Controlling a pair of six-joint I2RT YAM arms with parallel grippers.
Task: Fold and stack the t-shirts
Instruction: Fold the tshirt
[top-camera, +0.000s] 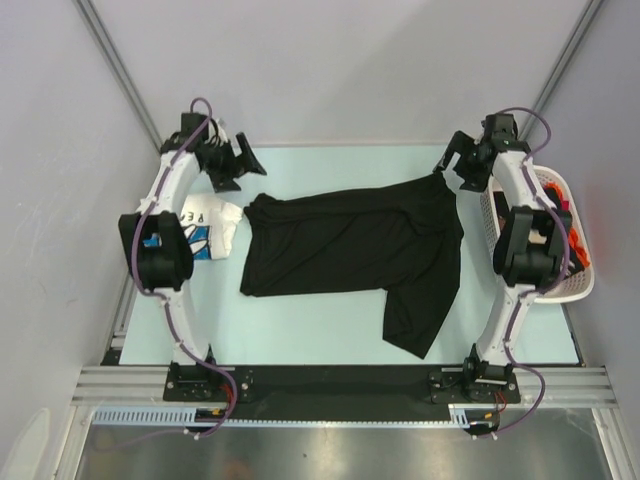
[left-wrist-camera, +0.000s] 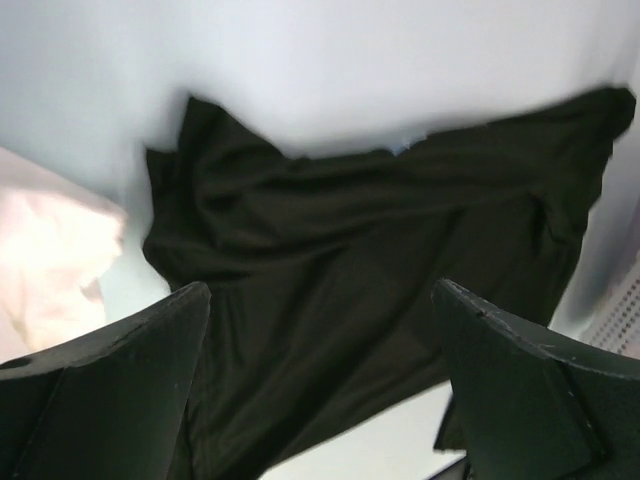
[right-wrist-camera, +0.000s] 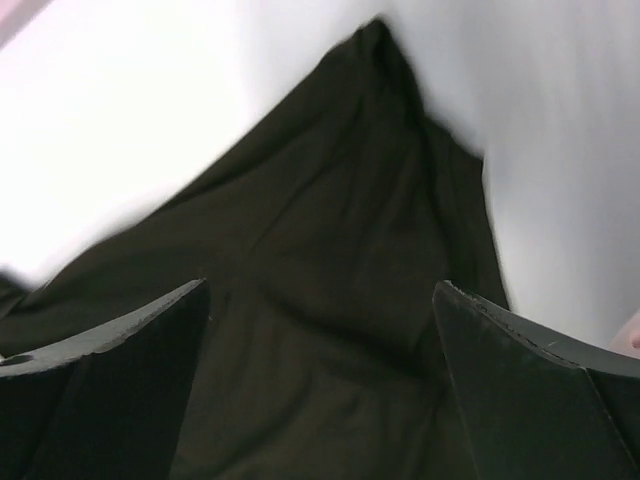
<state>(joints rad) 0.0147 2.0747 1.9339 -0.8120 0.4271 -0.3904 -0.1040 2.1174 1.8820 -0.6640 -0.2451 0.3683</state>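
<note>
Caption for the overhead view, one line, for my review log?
Black t-shirt lies rumpled on the table, open left gripper and open right gripper near its far corners.

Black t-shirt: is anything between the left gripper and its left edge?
Nothing visible does. The left gripper hangs open over bare table by the black t-shirt's far left corner; the white printed t-shirt lies nearer the arm, off that path.

The black tee lies spread but rumpled across the table, one flap trailing toward me; the white blue-printed tee sits folded just left of it.
</note>
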